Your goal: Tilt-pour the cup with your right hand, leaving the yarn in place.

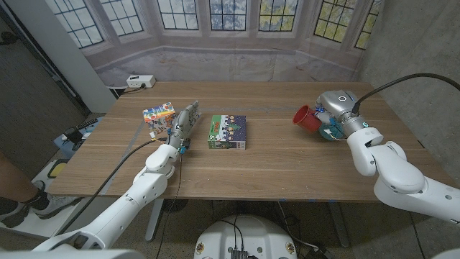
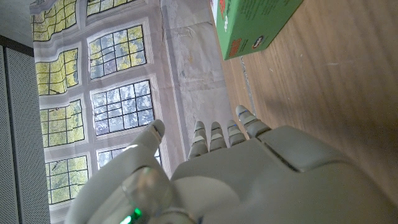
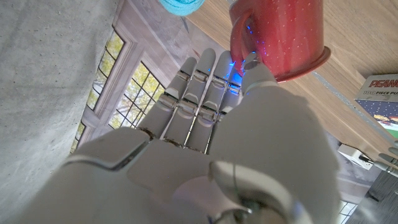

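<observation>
Sideways, the red cup (image 1: 307, 117) points left, right hand (image 1: 338, 115) fingers (image 3: 205, 81) gripping its handle.

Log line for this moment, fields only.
right hand: holds red cup, tipped on its side, mouth toward table middle | teal yarn: on table beside hand | left hand: open, idle by green box
</observation>
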Tool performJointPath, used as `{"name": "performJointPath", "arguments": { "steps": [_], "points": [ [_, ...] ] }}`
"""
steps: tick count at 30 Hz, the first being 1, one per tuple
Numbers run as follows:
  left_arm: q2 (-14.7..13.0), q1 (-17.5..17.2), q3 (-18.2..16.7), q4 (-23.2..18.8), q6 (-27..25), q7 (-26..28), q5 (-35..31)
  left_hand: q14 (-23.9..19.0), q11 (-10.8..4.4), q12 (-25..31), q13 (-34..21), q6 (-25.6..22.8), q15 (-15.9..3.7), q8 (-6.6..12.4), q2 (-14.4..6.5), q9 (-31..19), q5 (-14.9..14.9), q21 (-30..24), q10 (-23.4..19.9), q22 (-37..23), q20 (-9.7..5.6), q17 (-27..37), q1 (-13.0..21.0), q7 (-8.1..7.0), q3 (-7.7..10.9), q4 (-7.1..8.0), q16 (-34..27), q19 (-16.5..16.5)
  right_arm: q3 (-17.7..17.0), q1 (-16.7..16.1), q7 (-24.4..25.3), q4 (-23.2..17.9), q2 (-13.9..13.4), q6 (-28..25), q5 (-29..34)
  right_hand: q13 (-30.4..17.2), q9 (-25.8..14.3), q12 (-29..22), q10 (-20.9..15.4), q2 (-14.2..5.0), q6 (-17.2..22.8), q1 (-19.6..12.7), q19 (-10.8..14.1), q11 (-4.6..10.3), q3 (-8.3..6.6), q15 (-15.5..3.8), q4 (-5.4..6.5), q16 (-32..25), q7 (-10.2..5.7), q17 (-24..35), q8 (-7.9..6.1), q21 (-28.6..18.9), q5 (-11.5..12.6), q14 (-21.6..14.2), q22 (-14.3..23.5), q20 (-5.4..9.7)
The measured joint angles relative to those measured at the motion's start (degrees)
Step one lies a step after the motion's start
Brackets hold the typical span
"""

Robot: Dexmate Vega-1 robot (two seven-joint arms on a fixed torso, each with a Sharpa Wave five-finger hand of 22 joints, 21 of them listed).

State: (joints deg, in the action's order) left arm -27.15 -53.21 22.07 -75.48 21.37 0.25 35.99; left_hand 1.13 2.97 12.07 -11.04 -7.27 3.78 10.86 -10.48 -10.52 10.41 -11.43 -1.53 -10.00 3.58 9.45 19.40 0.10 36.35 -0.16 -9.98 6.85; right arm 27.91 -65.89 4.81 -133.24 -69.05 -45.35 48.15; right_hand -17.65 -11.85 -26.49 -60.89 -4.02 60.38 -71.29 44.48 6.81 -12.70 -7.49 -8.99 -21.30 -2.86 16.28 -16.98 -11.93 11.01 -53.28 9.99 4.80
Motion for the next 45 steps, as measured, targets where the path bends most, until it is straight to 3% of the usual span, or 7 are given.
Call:
{"name": "performJointPath", "arguments": {
  "steps": [22,32,39,40,45],
  "points": [
    [1.1,0.6,-0.1,1.5,1.0,-0.1,0.1,0.0,0.0,0.0,0.0,0.1,0.0,0.0,0.0,0.0,0.0,0.0,0.0,0.0,0.0,0.0,0.0,-0.11,0.0,0.0,0.0,0.0,-0.8,0.8,-8.9,1.6,-0.1,5.7,12.6,0.0,0.0,0.4,0.0,0.07,0.0,-0.5,0.5,0.0,0.23,-0.11,-0.09,0.3,0.0,-0.1,-0.19,0.0,0.2,-0.5,-0.1,0.12],
    [1.6,0.6,-0.1,1.9,1.8,0.1,0.1,0.0,0.0,0.0,0.0,0.1,0.0,0.0,-0.1,0.0,0.0,0.0,0.0,0.0,0.0,0.0,0.2,-0.11,0.25,-0.25,0.0,0.0,-3.6,-1.0,-11.3,2.3,-1.0,9.1,17.9,-0.4,0.0,0.6,0.0,0.06,0.0,-0.5,0.5,0.0,0.23,-0.29,-0.09,0.3,0.0,0.0,-0.15,0.0,0.2,-0.9,-0.1,0.11],
    [1.9,0.4,-0.1,1.9,1.8,0.1,0.1,0.0,0.0,0.0,0.0,0.1,0.0,0.0,-0.1,0.0,0.0,0.0,0.0,0.0,0.0,0.0,0.5,-0.11,0.24,-0.24,0.0,0.0,-3.6,-1.0,-12.3,2.3,-1.0,11.2,21.4,-0.4,0.0,0.7,0.0,-0.08,0.0,-0.7,0.6,0.0,0.23,-0.29,-0.09,0.5,0.0,0.0,-0.21,0.0,0.2,-0.9,-0.1,0.23],
    [1.9,0.4,-0.1,1.9,2.3,0.4,0.1,0.0,0.0,0.0,0.0,0.1,0.0,0.0,-0.1,0.0,0.0,0.0,0.0,0.0,0.0,0.0,0.5,-0.11,0.24,-0.24,0.0,0.0,-5.2,-2.4,-12.5,2.5,-1.6,11.5,21.9,-0.4,0.0,0.7,0.0,-0.09,0.0,-0.7,0.7,0.0,0.33,-0.29,0.01,0.5,-0.01,0.0,-0.21,0.0,0.2,-0.9,-0.1,0.32],
    [2.1,0.1,-0.1,1.9,2.4,0.5,0.1,0.0,0.0,0.0,0.0,0.1,0.0,0.0,-0.1,0.0,0.0,0.0,0.0,0.0,0.0,0.0,0.5,-0.11,0.24,-0.24,0.0,0.0,-6.0,-3.1,-13.7,2.5,-1.7,12.8,24.6,-0.4,0.0,0.8,0.0,-0.39,0.0,-1.0,0.8,0.0,0.47,-0.28,0.15,0.8,-0.01,0.0,-0.21,0.0,0.2,-0.9,-0.1,0.41]
  ]
}}
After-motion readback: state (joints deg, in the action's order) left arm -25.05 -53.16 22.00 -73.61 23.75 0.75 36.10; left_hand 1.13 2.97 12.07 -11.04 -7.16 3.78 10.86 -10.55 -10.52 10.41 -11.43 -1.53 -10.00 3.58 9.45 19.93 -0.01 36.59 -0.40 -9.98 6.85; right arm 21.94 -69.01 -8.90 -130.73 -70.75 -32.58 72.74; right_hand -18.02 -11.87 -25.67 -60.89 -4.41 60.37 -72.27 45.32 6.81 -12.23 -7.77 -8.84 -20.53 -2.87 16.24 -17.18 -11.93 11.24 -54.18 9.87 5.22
